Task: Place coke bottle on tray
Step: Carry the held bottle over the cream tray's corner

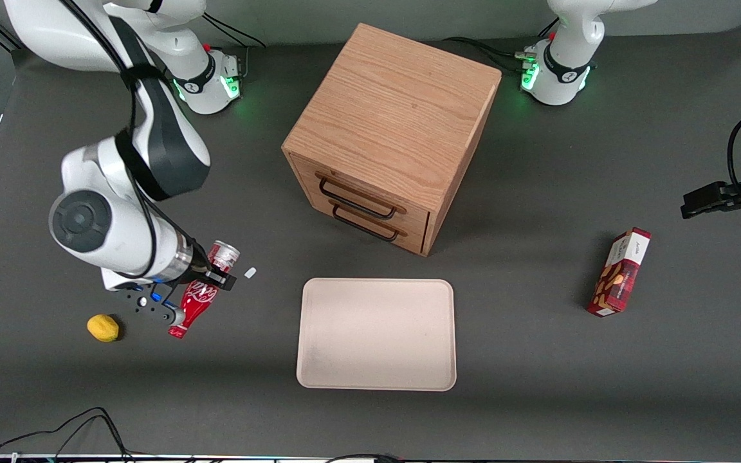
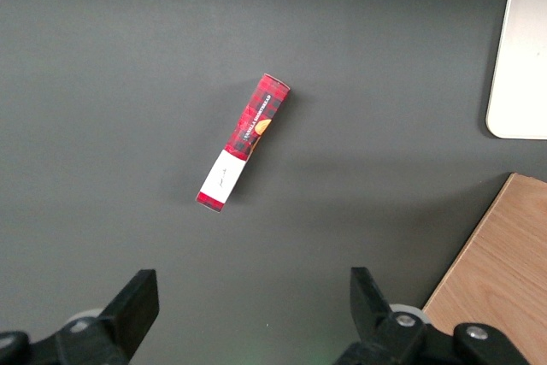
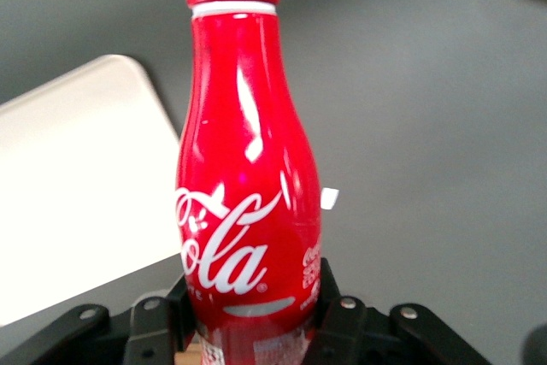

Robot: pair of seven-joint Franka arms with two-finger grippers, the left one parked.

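My right gripper (image 1: 206,283) is shut on the coke bottle (image 1: 200,300), a small red bottle with white script. It holds the bottle by its lower body, tilted, silver base up and red cap pointing down toward the front camera. In the right wrist view the bottle (image 3: 246,177) fills the space between the black fingers (image 3: 342,318), which press its sides. The beige tray (image 1: 377,333) lies flat beside the bottle, toward the parked arm's end of the table. A corner of the tray (image 3: 77,185) shows next to the bottle.
A wooden two-drawer cabinet (image 1: 391,132) stands farther from the front camera than the tray. A yellow lemon (image 1: 103,327) lies beside the gripper. A small white scrap (image 1: 249,272) sits near the bottle. A red snack box (image 1: 619,272) lies toward the parked arm's end.
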